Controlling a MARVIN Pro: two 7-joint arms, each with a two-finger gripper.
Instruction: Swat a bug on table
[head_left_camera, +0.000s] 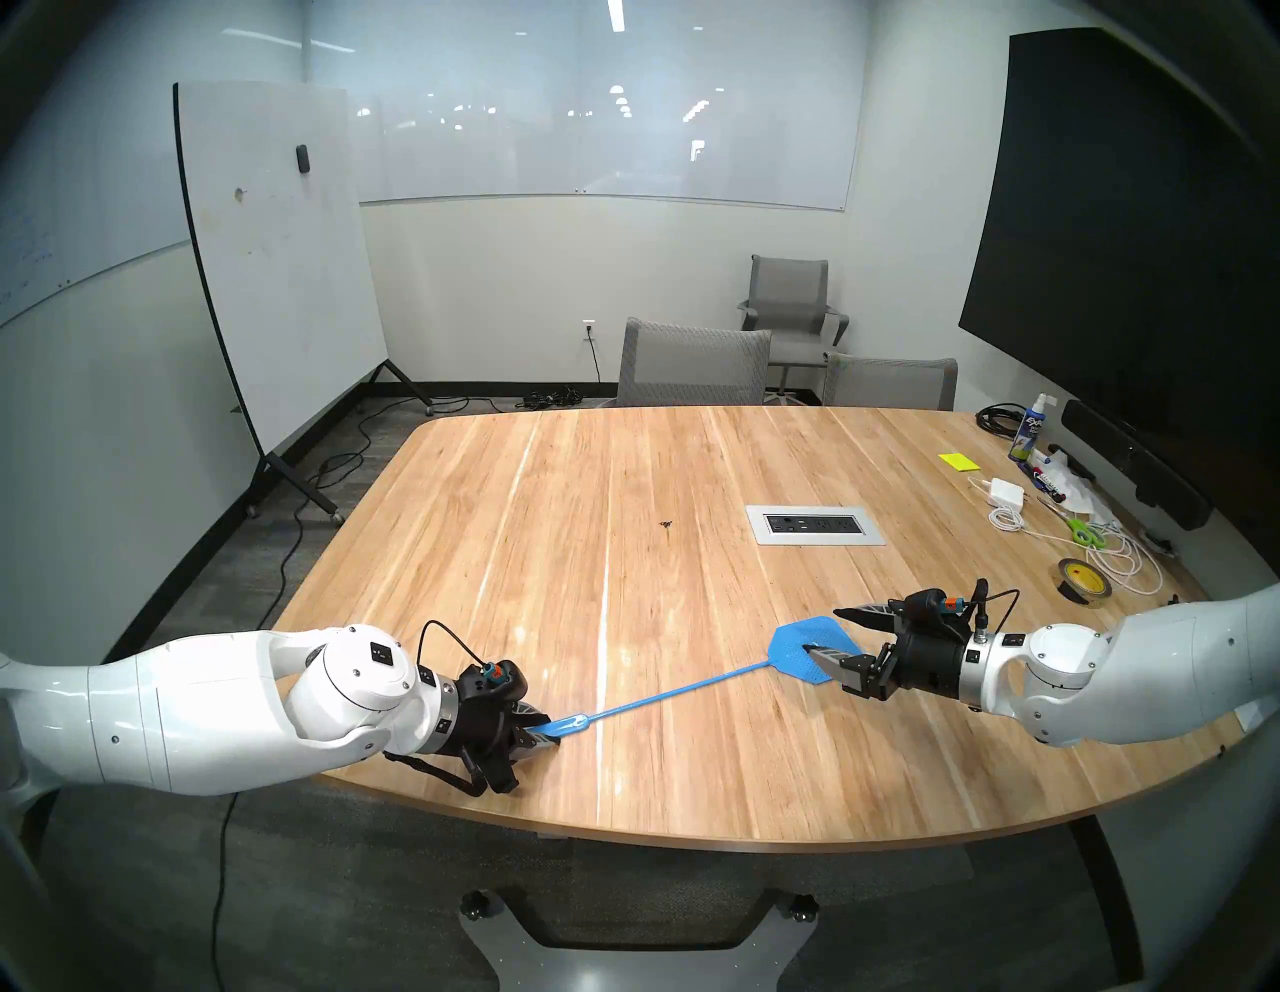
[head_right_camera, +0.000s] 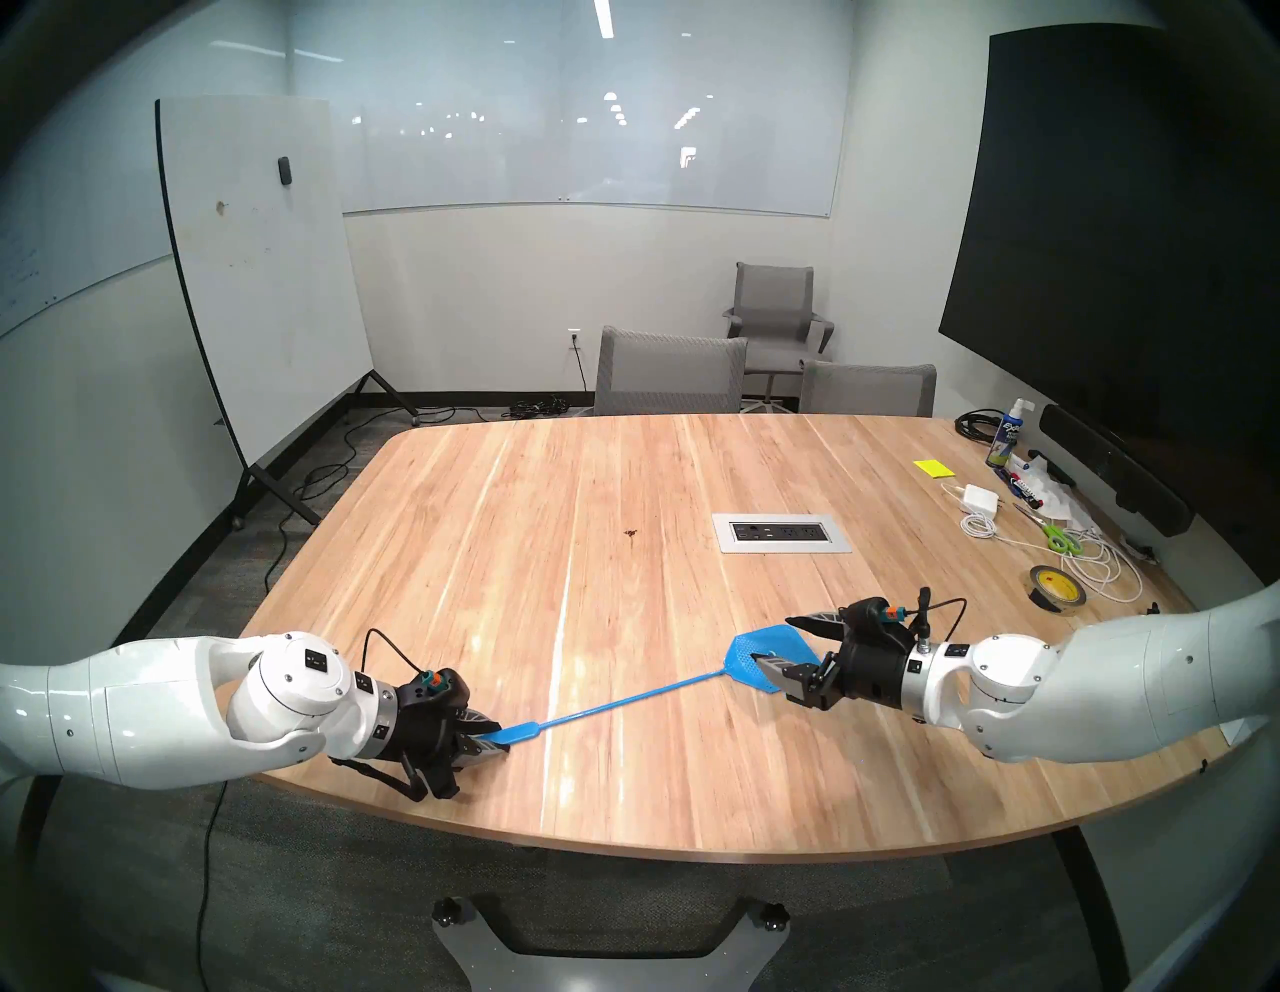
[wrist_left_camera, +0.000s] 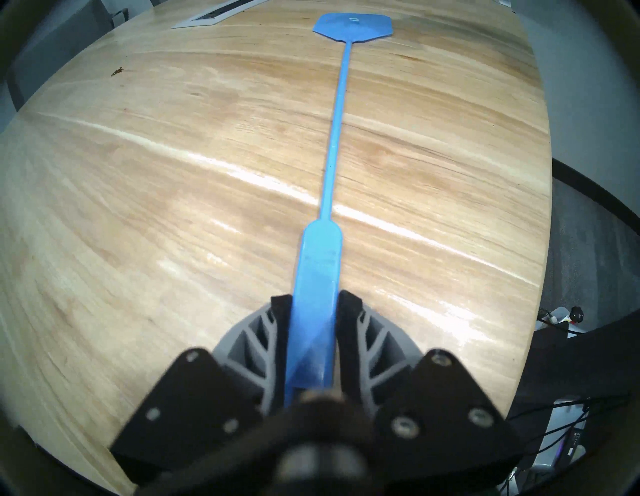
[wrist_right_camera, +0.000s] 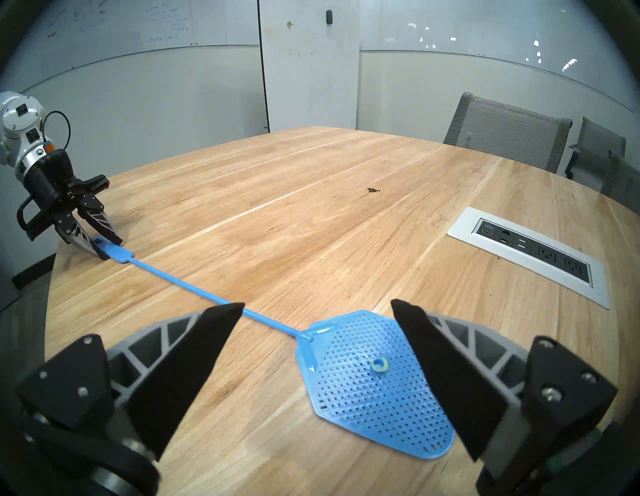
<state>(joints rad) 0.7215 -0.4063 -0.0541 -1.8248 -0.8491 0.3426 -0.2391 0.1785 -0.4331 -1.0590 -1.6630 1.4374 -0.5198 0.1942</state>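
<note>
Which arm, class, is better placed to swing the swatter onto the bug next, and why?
Left. The left gripper is shut on the fly swatter handle end, so it can lift and swing. The right gripper is open around the swatter's head, gripping nothing. The bug lies farther out on the table.

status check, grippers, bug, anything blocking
Left gripper shut on blue fly swatter handle; right gripper open over its head. Bug untouched mid-table, left of the power-outlet panel. Path looks clear.
</note>
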